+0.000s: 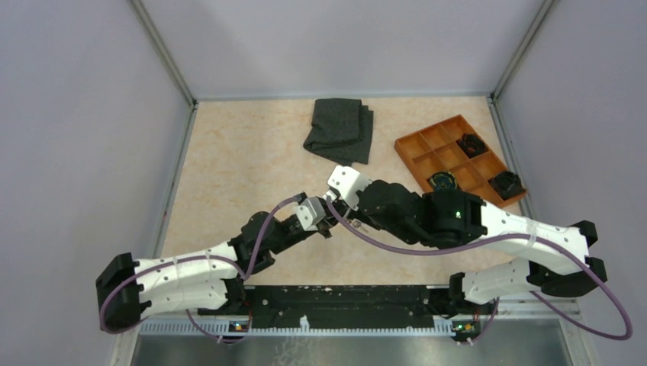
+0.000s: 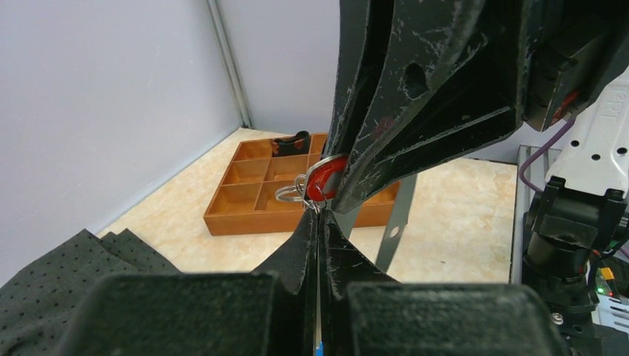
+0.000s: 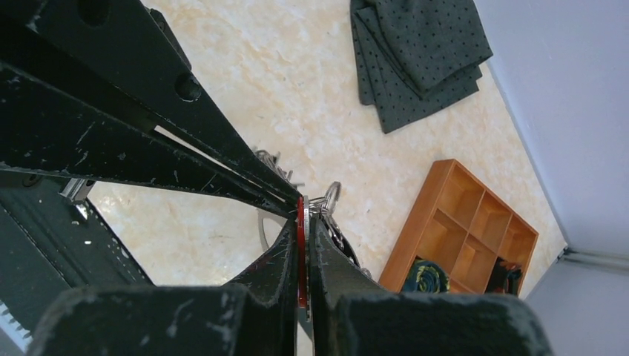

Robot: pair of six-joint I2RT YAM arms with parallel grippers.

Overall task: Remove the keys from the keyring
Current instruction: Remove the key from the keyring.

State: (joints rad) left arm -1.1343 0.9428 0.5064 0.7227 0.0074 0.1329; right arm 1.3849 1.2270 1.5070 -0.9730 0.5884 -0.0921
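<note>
Both grippers meet above the middle of the table. My right gripper (image 3: 303, 215) (image 1: 336, 200) is shut on a red-headed key (image 3: 300, 222), seen edge-on between its fingers; the red head (image 2: 322, 182) also shows in the left wrist view. My left gripper (image 2: 319, 215) (image 1: 326, 216) is shut, its tips pinching the thin metal ring (image 2: 317, 205) of the keyring just under that key. More rings (image 3: 331, 196) bunch beside the key. The keyring's pale grey band (image 2: 396, 222) hangs down below. A blue sliver shows deep in the left gripper's gap; I cannot tell what it is.
A folded dark grey cloth (image 1: 339, 130) lies at the back middle. An orange compartment tray (image 1: 416, 145) sits at the back right with black clumps (image 1: 471, 143) in some cells. Grey walls enclose the table on three sides.
</note>
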